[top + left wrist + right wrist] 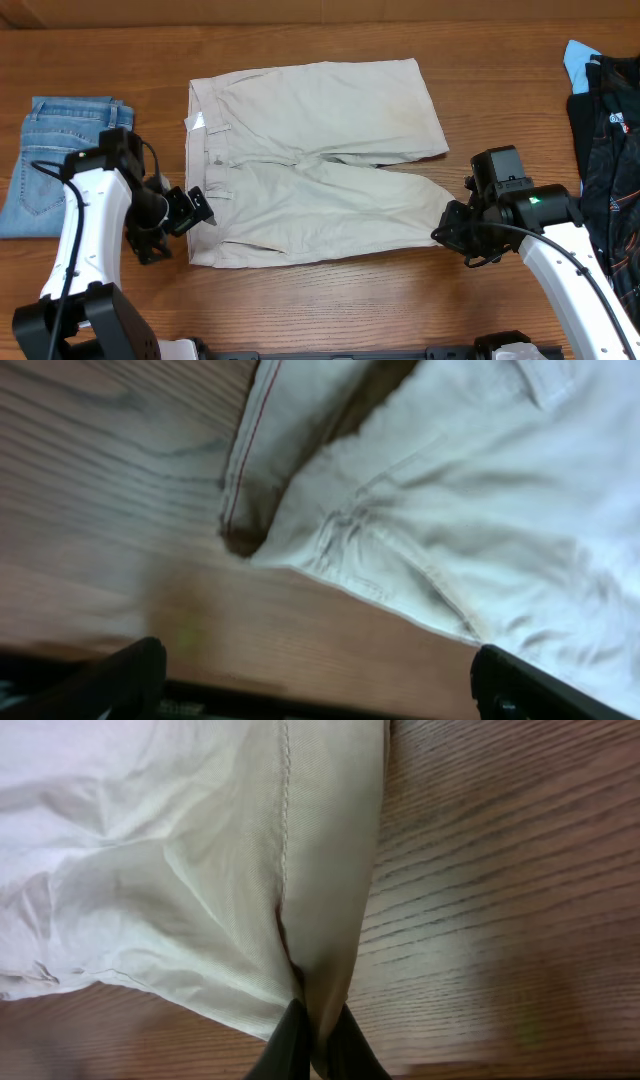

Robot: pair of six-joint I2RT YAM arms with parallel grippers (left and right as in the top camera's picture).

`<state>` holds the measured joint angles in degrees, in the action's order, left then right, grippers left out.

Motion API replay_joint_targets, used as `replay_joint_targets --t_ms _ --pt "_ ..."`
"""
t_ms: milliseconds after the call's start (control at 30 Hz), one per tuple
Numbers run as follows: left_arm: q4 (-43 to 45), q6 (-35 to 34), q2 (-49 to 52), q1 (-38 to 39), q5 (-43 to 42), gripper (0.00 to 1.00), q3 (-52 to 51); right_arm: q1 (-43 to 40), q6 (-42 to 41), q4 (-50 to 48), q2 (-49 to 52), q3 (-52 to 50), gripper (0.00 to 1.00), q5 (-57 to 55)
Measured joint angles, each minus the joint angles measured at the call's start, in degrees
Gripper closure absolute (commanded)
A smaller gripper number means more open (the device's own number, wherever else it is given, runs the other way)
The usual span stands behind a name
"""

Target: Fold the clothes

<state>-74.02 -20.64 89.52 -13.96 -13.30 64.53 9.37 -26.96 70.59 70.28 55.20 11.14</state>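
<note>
The beige shorts (310, 160) lie spread on the table, waistband to the left, two legs pointing right. My left gripper (200, 212) is open beside the near-left waistband corner (330, 545), with bare wood between its fingers (315, 680). My right gripper (445, 228) is shut on the hem of the near leg, pinching a fold of the beige cloth (318, 970) between its fingers (318, 1045).
Folded light-blue jeans (60, 160) lie at the left edge. Black patterned garments with a sky-blue piece (605, 110) lie at the right edge. Bare wooden table (330, 300) runs along the front.
</note>
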Motion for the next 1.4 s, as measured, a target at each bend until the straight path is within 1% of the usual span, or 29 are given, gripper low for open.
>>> replay_joint_targets --t_ms 133,233,300,367,433,500,567,633,767,800,867,1000,1033,1167,1300,1400 --pt "7.3 -5.0 0.0 0.0 -0.9 0.0 -9.0 0.0 0.0 0.0 0.0 0.0 0.96 -0.5" --pt "12.9 -7.0 0.1 0.0 -1.1 0.0 -14.2 0.0 0.0 0.0 0.0 0.0 0.96 -1.0" --pt "18.4 -8.2 0.1 0.0 -1.1 0.03 -17.8 0.0 0.0 -0.2 0.0 0.0 0.96 -1.1" --pt "22.7 -9.4 0.1 0.0 -1.1 0.25 -20.3 0.0 0.0 -0.2 0.0 0.0 0.96 -1.1" --pt "25.1 -10.4 0.1 0.0 -1.1 0.69 -21.8 0.0 0.0 -0.3 0.0 0.1 0.96 -1.1" --pt "26.1 -11.1 0.0 0.0 -1.3 0.96 -22.1 0.0 0.0 -0.3 0.0 0.1 0.96 -1.1" --pt "25.6 -10.5 -0.1 0.0 -1.9 0.96 -21.9 0.0 0.0 -0.3 0.0 0.1 0.96 -1.1" --pt "23.4 -8.2 -0.2 0.0 -2.9 0.96 -20.6 0.0 -0.5 0.2 0.0 0.1 0.96 -1.4" --pt "14.3 -3.3 -3.1 0.0 -3.7 0.96 -16.4 0.0 -3.5 0.7 -0.1 0.1 0.96 -2.7" --pt "10.6 -1.5 -7.2 0.0 -3.3 0.96 -13.5 0.0 -4.3 0.5 -0.4 0.1 0.96 -3.0" --pt "7.0 0.2 -13.4 0.0 -2.6 0.96 -9.8 0.0 -5.6 0.3 -1.9 0.1 0.96 -3.1" --pt "2.4 2.1 -28.7 0.1 -1.5 0.96 -4.1 0.0 -7.1 0.2 -7.0 0.2 0.96 -3.3" --pt "1.3 2.3 -32.5 0.1 -1.2 0.96 -3.5 0.0 -7.4 0.2 -8.5 0.2 0.96 -3.3" --pt "-4.0 2.2 -41.4 0.1 0.3 0.96 -3.0 0.0 -7.6 0.7 -13.1 2.1 0.96 -3.7" --pt "-5.6 -0.6 -45.9 0.1 5.9 0.96 -2.2 0.0 -5.3 -0.7 -13.9 7.3 0.96 -4.1" --pt "-2.8 -3.0 -45.8 0.1 8.1 0.96 -2.1 0.1 -2.5 -2.8 -10.9 11.7 0.96 -3.8"
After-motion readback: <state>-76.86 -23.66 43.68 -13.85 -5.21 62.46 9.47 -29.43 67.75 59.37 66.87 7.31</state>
